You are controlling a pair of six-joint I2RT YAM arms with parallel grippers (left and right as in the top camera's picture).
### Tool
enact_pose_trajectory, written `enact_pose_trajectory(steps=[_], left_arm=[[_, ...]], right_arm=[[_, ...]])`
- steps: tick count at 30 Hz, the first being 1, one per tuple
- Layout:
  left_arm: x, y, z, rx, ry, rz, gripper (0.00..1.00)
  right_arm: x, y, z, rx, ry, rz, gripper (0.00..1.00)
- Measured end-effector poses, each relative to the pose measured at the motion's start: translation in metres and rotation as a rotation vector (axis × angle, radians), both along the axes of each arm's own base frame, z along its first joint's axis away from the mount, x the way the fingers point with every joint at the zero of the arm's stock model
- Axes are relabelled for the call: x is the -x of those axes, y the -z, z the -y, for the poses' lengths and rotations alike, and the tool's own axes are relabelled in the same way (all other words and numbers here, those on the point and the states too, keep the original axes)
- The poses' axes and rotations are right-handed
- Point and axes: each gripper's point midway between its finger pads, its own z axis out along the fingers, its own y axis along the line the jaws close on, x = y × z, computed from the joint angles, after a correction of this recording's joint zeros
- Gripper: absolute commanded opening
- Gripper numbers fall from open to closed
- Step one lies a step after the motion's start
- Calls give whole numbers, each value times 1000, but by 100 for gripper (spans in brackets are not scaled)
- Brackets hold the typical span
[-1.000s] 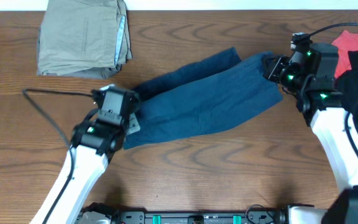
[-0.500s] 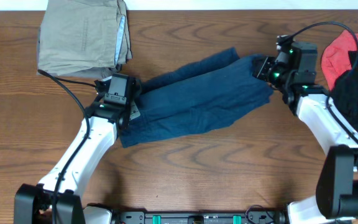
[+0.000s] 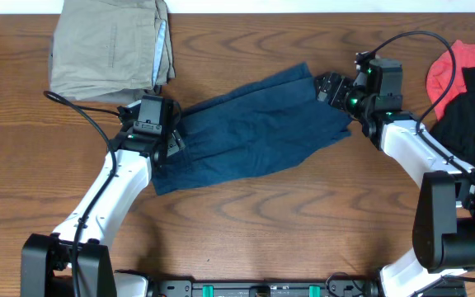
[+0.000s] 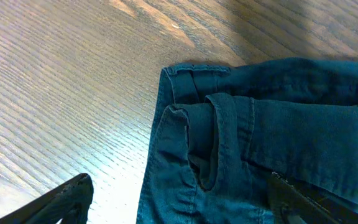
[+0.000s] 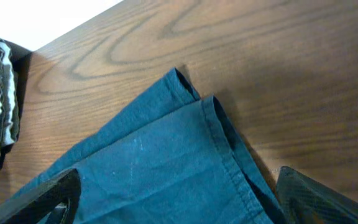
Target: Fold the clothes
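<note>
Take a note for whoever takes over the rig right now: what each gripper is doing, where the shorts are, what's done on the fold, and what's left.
The left gripper is open, holding nothing, over the waistband end of the navy shorts.
The right gripper is open, holding nothing, over the leg hems.
The shorts lie flat and diagonal on the wooden table, one leg on the other.
Done: the lengthwise fold.
Left: probably the crosswise fold, hems to waistband.
</note>
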Motion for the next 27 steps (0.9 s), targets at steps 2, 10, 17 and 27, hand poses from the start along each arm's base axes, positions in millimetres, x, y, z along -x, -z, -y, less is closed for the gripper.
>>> enact_pose_trajectory(steps=[2,10,17,27], left_arm=[[0,0,0,-3,-1,0,91],[1,-28,5,41,21,78,69],[7,-72,32,191,126,196,13],[-3,-16,53,269,170,40,13]], right_arm=[[0,0,0,0,0,0,99],[0,-5,-7,-28,-33,7,99],[5,-9,-19,-91,-73,-14,99],[31,4,-52,-134,-144,-137,99]])
